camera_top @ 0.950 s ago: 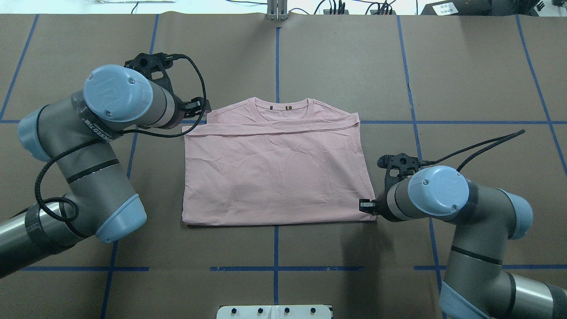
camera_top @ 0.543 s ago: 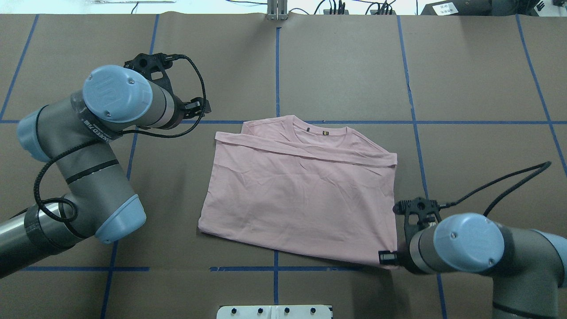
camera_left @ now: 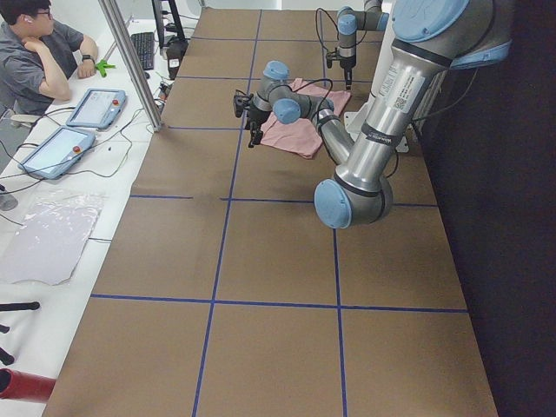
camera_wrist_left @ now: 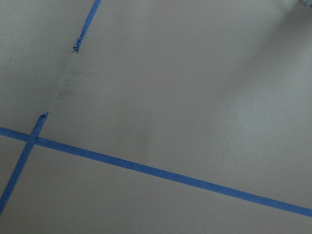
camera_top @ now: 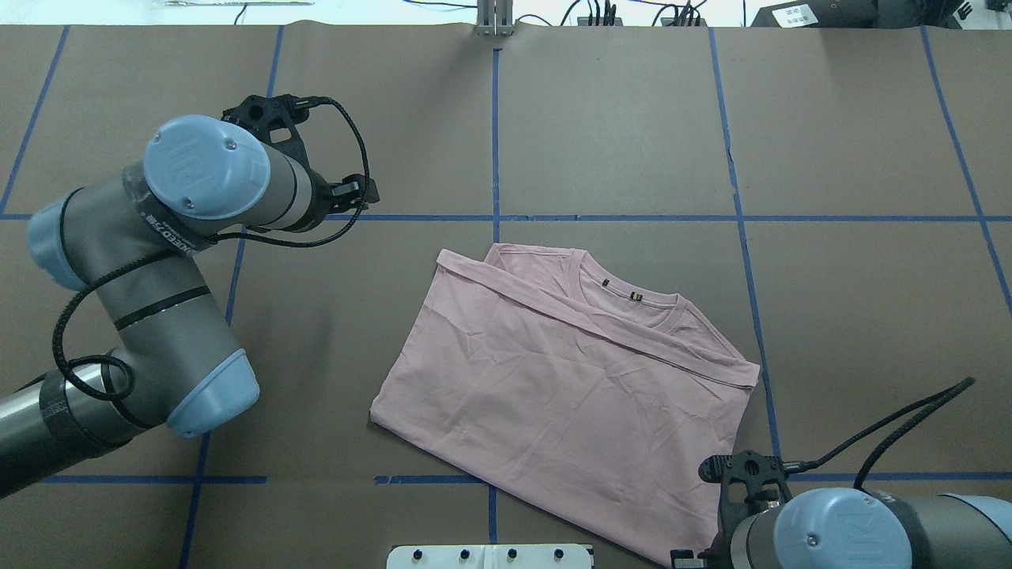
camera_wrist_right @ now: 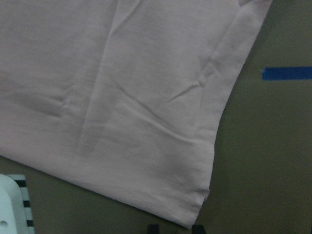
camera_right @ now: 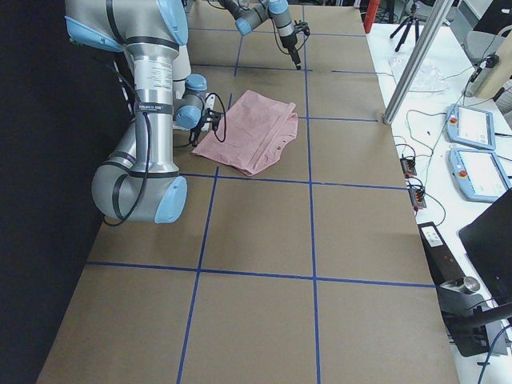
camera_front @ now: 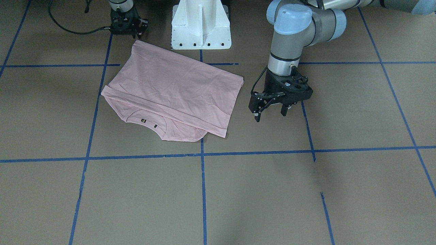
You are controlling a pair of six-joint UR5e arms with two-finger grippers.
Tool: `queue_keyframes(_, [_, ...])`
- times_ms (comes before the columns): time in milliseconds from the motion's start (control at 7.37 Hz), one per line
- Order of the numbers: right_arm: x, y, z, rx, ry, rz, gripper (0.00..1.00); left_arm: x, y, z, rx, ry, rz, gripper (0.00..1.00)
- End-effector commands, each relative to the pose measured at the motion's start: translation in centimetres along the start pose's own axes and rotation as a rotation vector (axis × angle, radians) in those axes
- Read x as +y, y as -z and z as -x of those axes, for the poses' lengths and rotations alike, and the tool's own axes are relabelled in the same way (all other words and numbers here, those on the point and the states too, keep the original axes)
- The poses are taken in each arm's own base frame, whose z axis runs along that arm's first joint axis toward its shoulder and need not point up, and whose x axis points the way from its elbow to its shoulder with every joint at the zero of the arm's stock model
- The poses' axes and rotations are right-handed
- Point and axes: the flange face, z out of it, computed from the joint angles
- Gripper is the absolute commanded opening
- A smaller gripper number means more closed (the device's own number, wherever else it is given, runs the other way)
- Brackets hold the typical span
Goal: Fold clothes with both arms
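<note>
The pale pink short-sleeved cotton T-shirt (camera_top: 553,395) lies flat but skewed on the brown paper-covered table (camera_top: 632,118), one corner close to the white pedestal base (camera_front: 201,27); its lower part is doubled up to just below the ribbed round collar (camera_top: 624,296), no sleeves stick out, and it makes 1 rough rectangle. By my reading, 1 fold is done and at least 1 more remains, plus squaring the cloth to the blue tape grid.

The right black two-finger gripper (camera_wrist_right: 175,228) sits at the corner nearest the base; its wrist view shows that corner running between the 2 fingertips, but the jaws are opening and have let it go. The left black two-finger gripper (camera_front: 270,114) hangs over bare table beside the shirt, apart from it, jaws spread and holding nothing.
</note>
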Motion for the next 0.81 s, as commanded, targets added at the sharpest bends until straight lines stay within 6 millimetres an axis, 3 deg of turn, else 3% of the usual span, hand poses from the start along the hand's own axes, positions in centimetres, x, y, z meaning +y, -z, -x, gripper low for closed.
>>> queue_keyframes(0, [-3.8, 4.7, 1.5, -0.103, -0.063, -0.077, 1.0, 3.5, 0.7, 0.1, 0.026, 0.061, 0.091, 1.0])
queue_keyframes(407, [-10.2, 11.3, 3.4, -0.235, -0.138, -0.216, 1.0, 17.3, -2.0, -1.5, -0.03, 0.229, 0.222, 1.0])
queue_keyframes(679, [-12.0, 13.7, 4.2, -0.282, -0.153, -0.256, 1.0, 21.9, -3.0, -1.6, -0.074, 0.259, 0.264, 1.0])
